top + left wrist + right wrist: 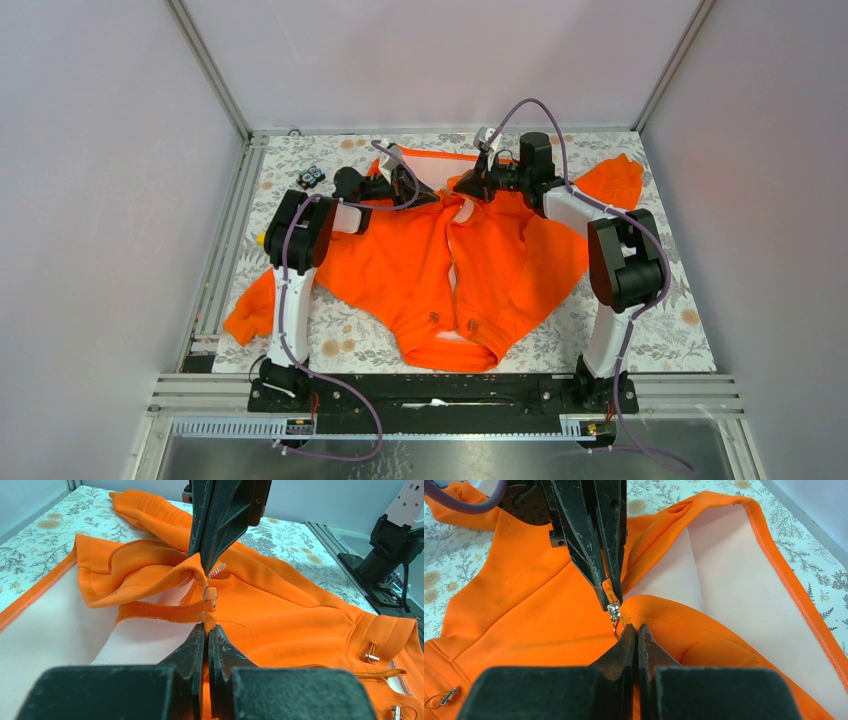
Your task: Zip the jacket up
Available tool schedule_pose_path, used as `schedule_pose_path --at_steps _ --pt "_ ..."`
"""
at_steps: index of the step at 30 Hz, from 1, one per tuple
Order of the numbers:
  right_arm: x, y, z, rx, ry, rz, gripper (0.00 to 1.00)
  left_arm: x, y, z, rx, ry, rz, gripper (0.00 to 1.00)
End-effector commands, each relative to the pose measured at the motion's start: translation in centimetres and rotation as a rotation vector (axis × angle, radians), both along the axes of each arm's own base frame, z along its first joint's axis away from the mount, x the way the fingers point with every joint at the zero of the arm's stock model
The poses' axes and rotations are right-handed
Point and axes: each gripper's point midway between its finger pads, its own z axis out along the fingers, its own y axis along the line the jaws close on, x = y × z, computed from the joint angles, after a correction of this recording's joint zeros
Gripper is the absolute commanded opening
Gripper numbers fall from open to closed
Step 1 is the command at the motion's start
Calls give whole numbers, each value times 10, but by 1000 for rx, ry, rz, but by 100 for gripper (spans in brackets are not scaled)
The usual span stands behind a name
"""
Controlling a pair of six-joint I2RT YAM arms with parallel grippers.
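The bright orange jacket (500, 260) lies spread front-up on the floral table, its pale lining (724, 575) showing at the far end. My left gripper (412, 188) is shut on the end of one zipper tape (209, 620), just below the metal zipper slider (211, 594). My right gripper (468, 188) is shut on the orange fabric edge of the other front half (644, 611), right beside the slider (614, 611). The two grippers meet tip to tip over the far end of the zipper. The left gripper's fingertips (605, 597) come down from above in the right wrist view.
A small black and blue object (311, 177) lies on the floral table (660, 300) at the far left. An aluminium rail (225, 240) runs along the left side. One sleeve (250, 310) hangs toward the left edge, the other (615, 180) lies at the far right.
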Motion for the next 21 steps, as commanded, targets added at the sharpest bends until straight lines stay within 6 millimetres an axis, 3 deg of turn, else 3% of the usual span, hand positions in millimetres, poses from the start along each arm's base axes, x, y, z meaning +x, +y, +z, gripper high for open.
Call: schedule_pose_path --at_steps 1,21 --pt "0 6 24 16 -80 22 0 -2 0 16 -23 -136 -22 0" --pt "-3 18 29 48 -80 44 0 -2 -2 16 -21 -116 -36 0"
